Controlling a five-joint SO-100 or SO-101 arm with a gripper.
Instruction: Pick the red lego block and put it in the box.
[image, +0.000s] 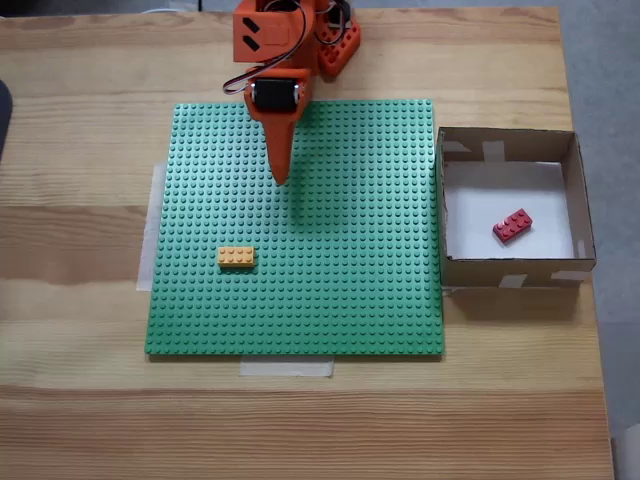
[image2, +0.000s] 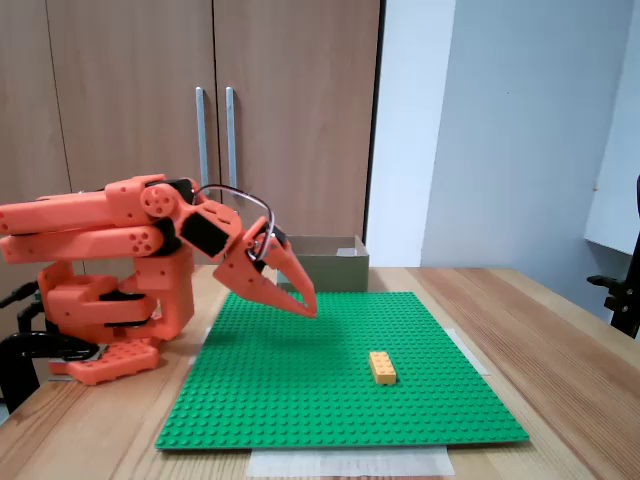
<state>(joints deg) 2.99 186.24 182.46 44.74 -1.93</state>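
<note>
One yellow-orange brick (image: 236, 257) lies on the green baseplate (image: 350, 300), below and left of the gripper (image: 281, 178), whose fingers are pressed together, holding nothing. Far to its right, the box (image: 580, 200) contains the red lego block (image: 512, 225), resting on the white floor.

One fixed view looked straight down on the green baseplate (image: 300, 230), the arm's base at its top edge. Another fixed view stood low beside the baseplate (image2: 340, 380), facing level across it. Both shared the baseplate.
</note>
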